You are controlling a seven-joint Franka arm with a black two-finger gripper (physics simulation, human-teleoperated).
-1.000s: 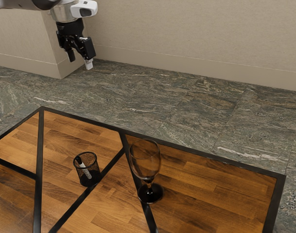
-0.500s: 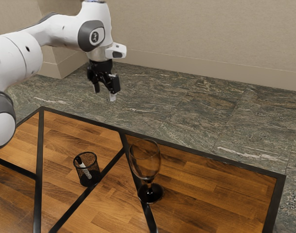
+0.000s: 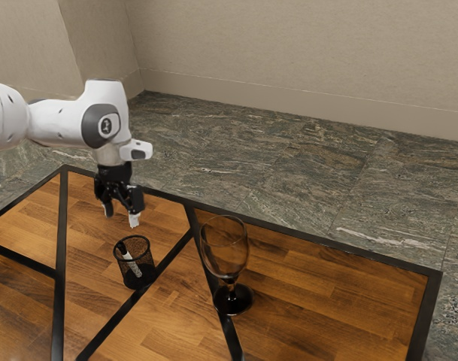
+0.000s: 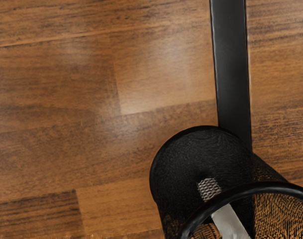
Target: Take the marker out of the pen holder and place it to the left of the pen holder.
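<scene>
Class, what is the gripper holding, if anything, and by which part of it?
Nothing is held: the gripper is open above the pen holder, and the marker leans inside it.

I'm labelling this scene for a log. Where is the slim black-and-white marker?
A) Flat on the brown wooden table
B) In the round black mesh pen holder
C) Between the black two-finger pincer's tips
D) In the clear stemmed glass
B: the marker leans inside the pen holder, visible through its mesh wall.
</scene>
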